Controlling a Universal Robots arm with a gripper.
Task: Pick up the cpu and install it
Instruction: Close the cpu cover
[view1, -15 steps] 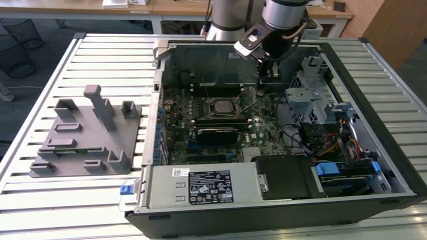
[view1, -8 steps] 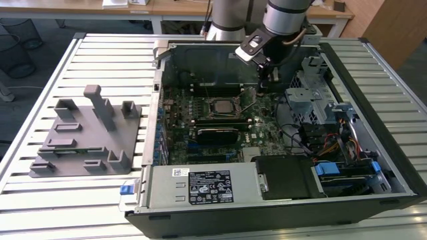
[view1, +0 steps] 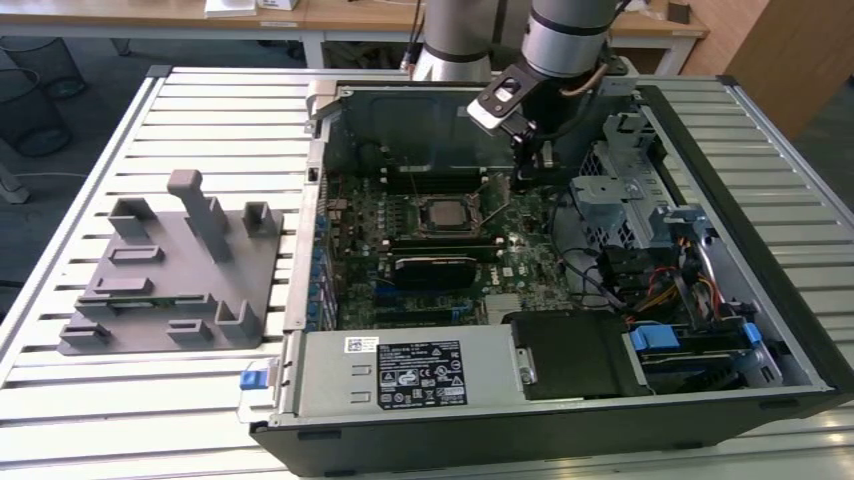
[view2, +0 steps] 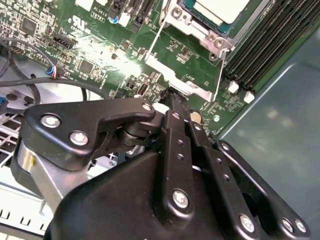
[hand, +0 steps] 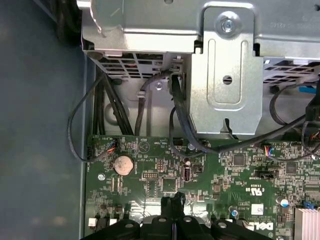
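Cpu (view2: 220, 7) lies in socket (view2: 176, 20); hand (view2: 172, 96) points down beside it, closed.

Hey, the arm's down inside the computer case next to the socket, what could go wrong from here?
The shut gripper sits low over the motherboard, beside the socket holding the cpu; a slip could hit small board parts. Black cables run close and might snag the arm.
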